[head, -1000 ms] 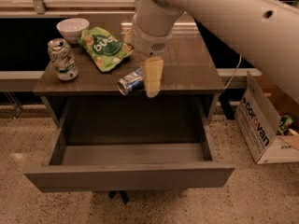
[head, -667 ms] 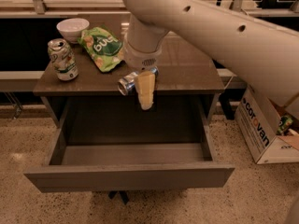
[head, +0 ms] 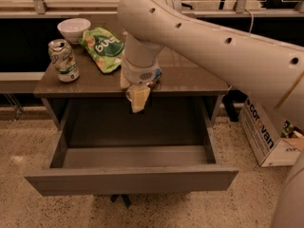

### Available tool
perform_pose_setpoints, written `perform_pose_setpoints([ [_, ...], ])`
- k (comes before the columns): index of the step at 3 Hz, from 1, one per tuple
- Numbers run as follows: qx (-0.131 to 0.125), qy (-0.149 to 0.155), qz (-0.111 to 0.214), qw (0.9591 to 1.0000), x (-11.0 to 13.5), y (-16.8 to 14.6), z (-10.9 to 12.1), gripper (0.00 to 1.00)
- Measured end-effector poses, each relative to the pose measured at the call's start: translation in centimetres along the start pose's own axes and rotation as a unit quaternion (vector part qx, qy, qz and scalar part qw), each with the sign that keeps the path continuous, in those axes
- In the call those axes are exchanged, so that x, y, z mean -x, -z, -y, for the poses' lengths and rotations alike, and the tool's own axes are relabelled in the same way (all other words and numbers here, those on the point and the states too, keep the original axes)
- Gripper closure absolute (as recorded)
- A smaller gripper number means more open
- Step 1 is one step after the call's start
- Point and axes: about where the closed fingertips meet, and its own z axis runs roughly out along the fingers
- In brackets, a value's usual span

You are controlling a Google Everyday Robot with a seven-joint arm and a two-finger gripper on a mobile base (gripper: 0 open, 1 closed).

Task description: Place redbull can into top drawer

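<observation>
Lab-like office space: speckled floor point(head: 28, 141), cardboard box point(head: 266, 137), snack-laden table point(head: 190, 80) with a robot hand point(head: 137, 100) at its front edge.

On the desk point(head: 190, 80): one bowl point(head: 73, 28), one green bag point(head: 102, 47), one green-and-white can point(head: 64, 60). Under the desk, one drawer point(head: 130, 179). Right of the desk, one cardboard box point(head: 266, 137). One pincer point(head: 137, 99) hangs at the desk's front edge.
</observation>
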Motion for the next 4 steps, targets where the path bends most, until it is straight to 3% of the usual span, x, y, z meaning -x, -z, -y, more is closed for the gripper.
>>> perform_pose_setpoints([
  [2,-0.007,-0.022,0.011,0.9997,-1.0,-0.1,-0.3,0.86],
  [3,-0.027,-0.062,0.023,0.9975,-2.2,5.0,-0.4,1.00],
  [4,-0.076,-0.136,0.042,0.9869,-3.6,15.9,-1.2,1.00],
])
